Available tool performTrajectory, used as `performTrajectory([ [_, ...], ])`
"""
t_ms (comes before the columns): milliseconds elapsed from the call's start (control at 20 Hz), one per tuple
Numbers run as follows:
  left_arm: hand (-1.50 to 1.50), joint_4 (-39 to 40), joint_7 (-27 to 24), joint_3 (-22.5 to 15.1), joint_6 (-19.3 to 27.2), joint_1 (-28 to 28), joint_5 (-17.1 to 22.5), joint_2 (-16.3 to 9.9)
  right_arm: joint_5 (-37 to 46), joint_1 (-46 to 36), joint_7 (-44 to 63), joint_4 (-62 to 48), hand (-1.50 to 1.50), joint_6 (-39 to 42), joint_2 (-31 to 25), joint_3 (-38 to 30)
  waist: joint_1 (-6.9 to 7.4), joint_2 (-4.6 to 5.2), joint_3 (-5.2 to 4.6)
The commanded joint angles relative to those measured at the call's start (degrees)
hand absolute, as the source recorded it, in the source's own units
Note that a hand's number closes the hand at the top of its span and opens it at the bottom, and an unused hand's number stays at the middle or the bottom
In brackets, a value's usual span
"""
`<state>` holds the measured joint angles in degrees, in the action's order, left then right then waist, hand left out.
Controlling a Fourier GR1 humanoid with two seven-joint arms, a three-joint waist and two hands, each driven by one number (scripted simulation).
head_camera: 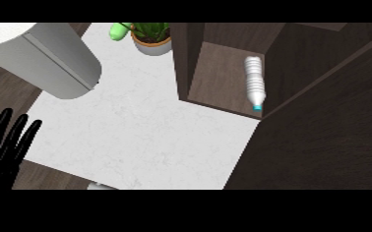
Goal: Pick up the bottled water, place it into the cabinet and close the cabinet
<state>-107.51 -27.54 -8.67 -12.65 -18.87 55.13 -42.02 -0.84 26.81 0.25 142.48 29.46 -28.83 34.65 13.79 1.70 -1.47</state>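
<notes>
- At the far left edge the left robot hand point(16, 138) showed as black fingers, straight and pointing up, released and holding nothing, resting over the border between dark wood floor and worktop.
- Above it, a large grey rounded object point(54, 61) reached in from the upper left corner; what it was could not be told.
- The white marble worktop point(145, 132) filled the middle of the view, pale with faint veining, and dark wood-grain flooring point(18, 86) showed past its left and lower edges.
- At the worktop's far edge stood a green leafy plant in a round terracotta-and-grey pot point(152, 42), with a light green rounded thing point(118, 31) just beside it on the left.
- Right of the plant the dark brown wooden cabinet point(189, 59) stood open, its brown inner shelf visible.
- The clear ribbed plastic water bottle with a blue cap point(254, 81) lay on its side inside the cabinet, along the right of the shelf, cap toward the front edge.
- A wide dark brown wooden panel point(320, 128) covered the right side.
- The right robot hand did not show.
</notes>
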Motion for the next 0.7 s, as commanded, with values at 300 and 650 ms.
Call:
performTrajectory([
  [300,-1.50,0.89,0.06,1.65,-1.82,0.68,0.71,-1.30,1.06,-8.28,7.34,0.54,1.50,1.79,0.86,5.53,0.18,0.14,-0.37],
  [650,-1.50,1.32,0.25,1.83,-2.24,-0.20,1.82,-1.07,-1.16,-9.35,7.83,-0.28,1.50,0.67,2.50,4.97,0.20,0.50,-0.30],
])
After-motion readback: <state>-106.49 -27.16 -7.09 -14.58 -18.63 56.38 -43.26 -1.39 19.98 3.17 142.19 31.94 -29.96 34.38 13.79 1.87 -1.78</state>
